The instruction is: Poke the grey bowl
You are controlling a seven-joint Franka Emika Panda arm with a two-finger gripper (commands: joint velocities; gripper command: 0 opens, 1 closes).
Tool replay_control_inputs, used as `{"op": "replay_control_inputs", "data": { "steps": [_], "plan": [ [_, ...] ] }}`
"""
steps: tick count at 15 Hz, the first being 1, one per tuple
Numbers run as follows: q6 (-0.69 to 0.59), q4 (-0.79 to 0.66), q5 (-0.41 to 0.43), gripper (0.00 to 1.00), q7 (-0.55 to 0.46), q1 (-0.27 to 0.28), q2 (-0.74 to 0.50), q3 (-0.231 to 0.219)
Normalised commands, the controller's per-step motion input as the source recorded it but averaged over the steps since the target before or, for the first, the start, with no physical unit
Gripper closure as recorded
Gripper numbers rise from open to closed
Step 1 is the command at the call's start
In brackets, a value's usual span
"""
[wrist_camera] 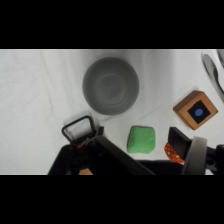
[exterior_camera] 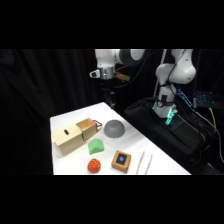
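The grey bowl sits upside down as a smooth dark dome near the table's far edge, right of the wooden box. My gripper hangs well above the table, up and a little left of the bowl, touching nothing. In the wrist view the grey bowl lies in the upper middle, beyond the black linkage of my gripper, with bare table between them.
A wooden box with a black handle loop stands at the left. A green lump, an orange ball and a small wooden block with a blue spot lie nearer the front. Metal tongs lie at the right, and a black bag sits beside the table.
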Motion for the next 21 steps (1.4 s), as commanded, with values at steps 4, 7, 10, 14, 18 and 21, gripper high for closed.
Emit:
{"op": "replay_control_inputs", "data": {
  "steps": [4,7,10,14,18,21],
  "plan": [
    [0.12,-0.31,-0.077,0.0,0.16,-0.024,-0.34,0.035],
    [0.12,-0.26,-0.078,0.0,0.15,-0.035,-0.3,0.04],
    [0.11,-0.24,-0.067,0.0,0.13,-0.047,-0.27,0.038],
    [0.11,-0.2,-0.065,0.0,0.12,-0.061,-0.24,0.034],
    [0.11,-0.17,-0.061,0.0,0.11,-0.064,-0.23,0.038],
    [0.11,-0.16,-0.047,0.19,0.11,-0.063,-0.21,0.04]
  ]
}}
